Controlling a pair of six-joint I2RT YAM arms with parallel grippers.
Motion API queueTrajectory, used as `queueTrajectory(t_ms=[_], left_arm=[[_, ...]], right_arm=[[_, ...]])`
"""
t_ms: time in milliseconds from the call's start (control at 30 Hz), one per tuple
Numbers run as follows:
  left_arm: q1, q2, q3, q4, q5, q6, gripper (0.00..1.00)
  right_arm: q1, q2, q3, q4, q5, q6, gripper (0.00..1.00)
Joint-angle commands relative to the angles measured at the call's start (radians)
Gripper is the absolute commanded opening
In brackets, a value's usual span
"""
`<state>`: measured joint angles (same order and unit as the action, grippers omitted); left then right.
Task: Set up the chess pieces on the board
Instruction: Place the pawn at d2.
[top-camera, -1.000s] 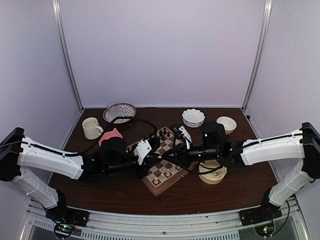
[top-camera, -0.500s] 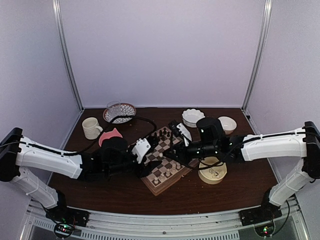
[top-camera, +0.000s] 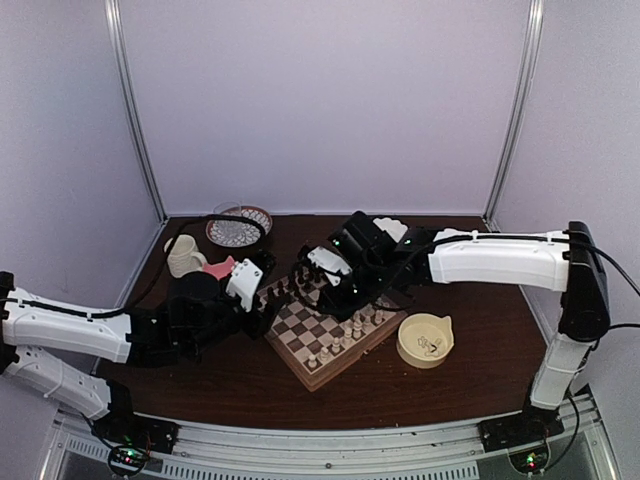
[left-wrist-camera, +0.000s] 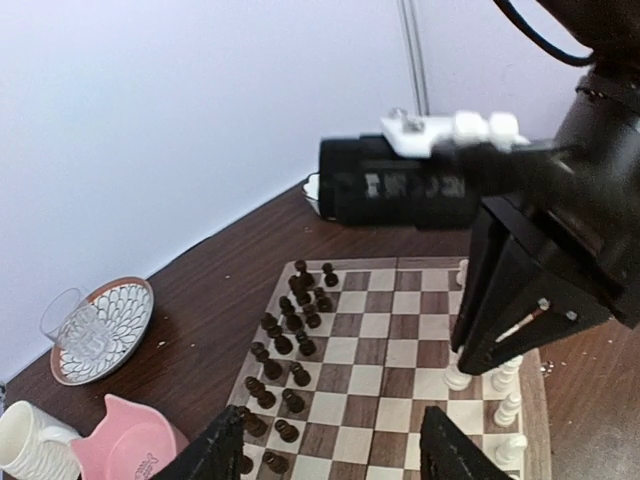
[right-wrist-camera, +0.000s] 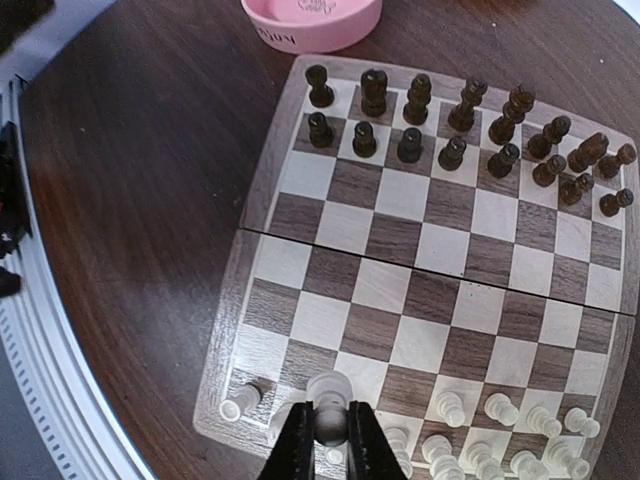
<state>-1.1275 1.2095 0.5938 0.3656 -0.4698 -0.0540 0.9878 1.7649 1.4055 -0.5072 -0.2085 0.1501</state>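
Chess piece (right-wrist-camera: 328, 388) sits pinched in the right gripper (right-wrist-camera: 328, 412), over the board (right-wrist-camera: 400, 340) edge row

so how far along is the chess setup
Done: small dark brown chess figures stand in two rows on the square wooden chessboard; several cream-white chess pieces stand opposite. In hand: the right gripper pinches one cream piece. To do: fill the bare cream-side squares; a corner piece stands upright.

We see the left arm (top-camera: 70, 325) and right arm (top-camera: 495, 260) in glossy white shells with black joints, trailing black cables (top-camera: 500, 237); the right gripper (right-wrist-camera: 329, 412) has slim, tapered black fingers (right-wrist-camera: 297, 442).
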Motion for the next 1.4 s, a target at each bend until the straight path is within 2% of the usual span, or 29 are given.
queueTrajectory(t_ms=[0,200,467,1367], left_arm=[[-0.002,-0.029,-0.026,0.064,-0.170,-0.023,0.60],[-0.003,-0.017,-0.025,0.071,-0.181,-0.030,0.60],[-0.003,-0.005,-0.010,0.045,-0.157,-0.039,0.59],[-0.002,0.032,0.012,0.022,-0.148,-0.048,0.59]], right_arm=[[0.035,0.105,0.162,-0.285,0.197,-0.053,0.00],[0.044,0.229,0.307,-0.414,0.293,-0.058,0.00],[0.045,0.283,0.323,-0.422,0.352,-0.066,0.00],[0.044,0.349,0.331,-0.427,0.276,-0.081,0.03]])
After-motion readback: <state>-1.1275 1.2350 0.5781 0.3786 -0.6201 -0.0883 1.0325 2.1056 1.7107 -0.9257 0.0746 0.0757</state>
